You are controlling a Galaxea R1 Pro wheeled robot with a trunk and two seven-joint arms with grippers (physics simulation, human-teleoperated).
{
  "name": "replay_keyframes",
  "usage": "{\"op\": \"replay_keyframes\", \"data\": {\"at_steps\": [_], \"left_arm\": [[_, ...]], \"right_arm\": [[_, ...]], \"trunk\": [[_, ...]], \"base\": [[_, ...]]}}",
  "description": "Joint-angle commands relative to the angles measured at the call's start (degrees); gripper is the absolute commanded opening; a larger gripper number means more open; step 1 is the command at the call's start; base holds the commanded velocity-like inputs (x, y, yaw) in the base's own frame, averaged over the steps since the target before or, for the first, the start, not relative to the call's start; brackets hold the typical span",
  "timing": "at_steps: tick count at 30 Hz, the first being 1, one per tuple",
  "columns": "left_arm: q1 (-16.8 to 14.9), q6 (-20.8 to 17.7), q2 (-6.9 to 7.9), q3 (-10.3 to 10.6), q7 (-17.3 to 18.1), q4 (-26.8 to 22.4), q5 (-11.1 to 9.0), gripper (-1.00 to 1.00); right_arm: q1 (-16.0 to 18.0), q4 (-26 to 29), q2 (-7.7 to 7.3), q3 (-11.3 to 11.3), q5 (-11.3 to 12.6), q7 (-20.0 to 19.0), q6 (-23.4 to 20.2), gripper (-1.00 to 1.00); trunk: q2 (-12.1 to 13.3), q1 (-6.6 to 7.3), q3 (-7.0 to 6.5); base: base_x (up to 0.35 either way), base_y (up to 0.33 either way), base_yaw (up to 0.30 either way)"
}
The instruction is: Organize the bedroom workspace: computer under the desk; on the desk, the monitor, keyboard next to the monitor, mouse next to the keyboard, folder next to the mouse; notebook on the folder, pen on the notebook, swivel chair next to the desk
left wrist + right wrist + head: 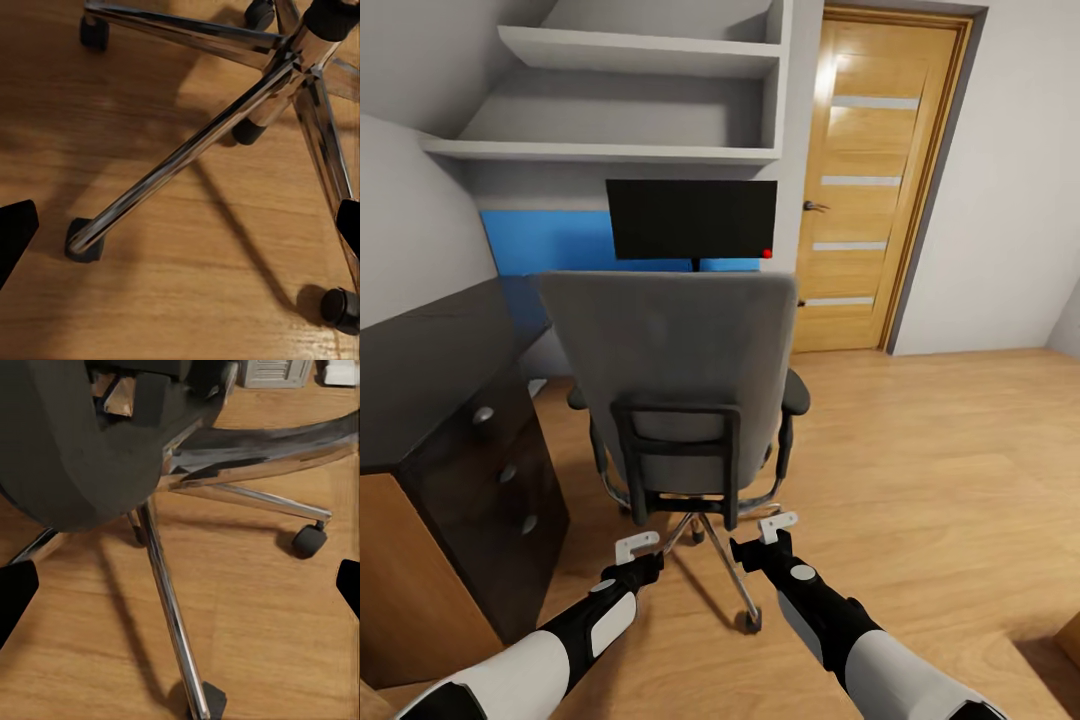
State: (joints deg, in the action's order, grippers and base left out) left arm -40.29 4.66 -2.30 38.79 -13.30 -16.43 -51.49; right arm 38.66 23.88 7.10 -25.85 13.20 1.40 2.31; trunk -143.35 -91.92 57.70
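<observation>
Both arms reach low behind the swivel chair [670,390]. The left gripper [637,548] and right gripper [777,524] have jaws apart, empty, hovering just short of the backrest's frame above the chrome base [187,150]. The monitor [691,219] sits beyond on the counter [430,350]. Looks like chair positioning; next, close in and grip the backrest frame.

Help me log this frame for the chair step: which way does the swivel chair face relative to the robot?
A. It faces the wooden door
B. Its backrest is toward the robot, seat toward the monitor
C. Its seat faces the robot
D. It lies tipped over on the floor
B. In the head view the grey back of the swivel chair with its black frame is turned to the robot, and the monitor stands beyond it.
</observation>
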Motion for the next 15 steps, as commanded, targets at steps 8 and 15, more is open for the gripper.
{"op": "replay_keyframes", "data": {"at_steps": [8,15], "left_arm": [[0.0,0.3,0.02,0.5,-0.3,0.0,-0.5,1.0],[0.0,0.3,0.01,0.6,-0.3,0.0,-0.5,1.0]], "right_arm": [[0.1,0.0,-0.06,0.0,0.8,1.4,0.2,1.0],[0.1,-0.1,-0.07,0.1,1.1,5.9,3.3,1.0]], "trunk": [[0.0,-0.01,0.05],[0.0,-0.01,0.05]], "base": [[0.16,-0.232,0.0],[0.012,-0.038,0.0]]}}
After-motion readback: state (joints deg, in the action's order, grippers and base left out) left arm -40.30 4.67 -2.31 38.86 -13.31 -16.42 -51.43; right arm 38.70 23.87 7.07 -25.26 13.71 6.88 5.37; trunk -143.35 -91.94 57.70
